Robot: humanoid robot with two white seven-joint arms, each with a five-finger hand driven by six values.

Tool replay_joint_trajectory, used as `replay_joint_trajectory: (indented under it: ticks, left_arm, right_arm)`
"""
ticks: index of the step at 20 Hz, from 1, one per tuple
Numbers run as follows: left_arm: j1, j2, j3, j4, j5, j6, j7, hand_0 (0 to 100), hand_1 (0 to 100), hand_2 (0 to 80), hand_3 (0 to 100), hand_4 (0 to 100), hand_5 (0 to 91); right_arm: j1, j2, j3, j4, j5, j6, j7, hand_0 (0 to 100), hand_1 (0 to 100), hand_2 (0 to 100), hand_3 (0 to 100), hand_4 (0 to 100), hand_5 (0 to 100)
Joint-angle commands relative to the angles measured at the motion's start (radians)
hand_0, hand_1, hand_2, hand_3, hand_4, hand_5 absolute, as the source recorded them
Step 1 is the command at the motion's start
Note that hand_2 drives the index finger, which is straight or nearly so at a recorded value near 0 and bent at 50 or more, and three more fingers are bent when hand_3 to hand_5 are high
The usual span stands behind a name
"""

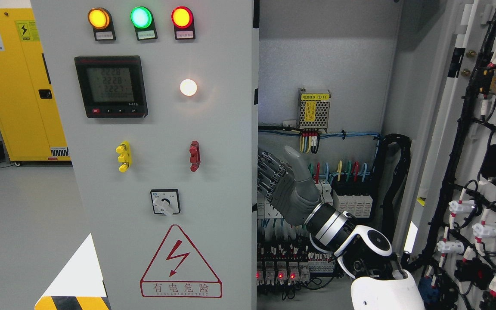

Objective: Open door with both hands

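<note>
The grey left cabinet door [218, 181] stands closed or nearly so; it carries three lit lamps, a meter [111, 86] and a rotary switch [165, 202]. The right door [454, 142] is swung wide open at the right, its inner face covered in black wiring. My right hand [274, 183] comes up from the lower right inside the cabinet. Its fingers [269, 172] reach open past the left door's free edge with the tips hidden behind it, and the thumb [295, 161] points up. The left arm does not show.
Inside the cabinet [325, 64] are a power supply [314, 110], coloured wires and rows of breakers and relays right behind my hand. A yellow storage cabinet [15, 86] stands at the far left on grey floor. A white panel with a yellow-black stripe [78, 280] shows at the lower left.
</note>
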Motion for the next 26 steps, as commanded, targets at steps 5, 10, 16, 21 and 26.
replay_joint_trajectory:
  ticks: [5, 10, 16, 21, 26]
  left_arm:
    - [0.022, -0.002, 0.002, 0.001, 0.002, 0.0, 0.0, 0, 0, 0.0, 2, 0, 0.0]
    - [0.022, -0.002, 0.002, 0.001, 0.002, 0.0, 0.0, 0, 0, 0.0, 2, 0, 0.0]
    - [0.022, -0.002, 0.0, 0.001, 0.002, 0.0, 0.0, 0, 0, 0.0, 2, 0, 0.0]
    - [0.022, -0.002, 0.0, -0.002, 0.002, 0.0, 0.0, 0, 0, 0.0, 2, 0, 0.0]
    - [0.022, -0.002, 0.0, -0.002, 0.002, 0.0, 0.0, 0, 0, 0.0, 2, 0, 0.0]
  right_arm:
    - [-0.002, -0.001, -0.004, 0.007, -0.002, 0.009, 0.035, 22, 2, 0, 0, 0, 0]
    - [-0.004, -0.001, -0.006, 0.007, -0.002, 0.008, 0.043, 22, 1, 0, 0, 0, 0]
    - [-0.01, -0.001, -0.006, 0.004, -0.005, 0.005, 0.045, 22, 1, 0, 0, 0, 0]
    - [0.007, -0.014, 0.002, -0.027, -0.007, 0.0, 0.045, 22, 1, 0, 0, 0, 0]
    - [0.047, -0.031, 0.014, -0.085, -0.039, -0.003, 0.045, 22, 1, 0, 0, 0, 0]
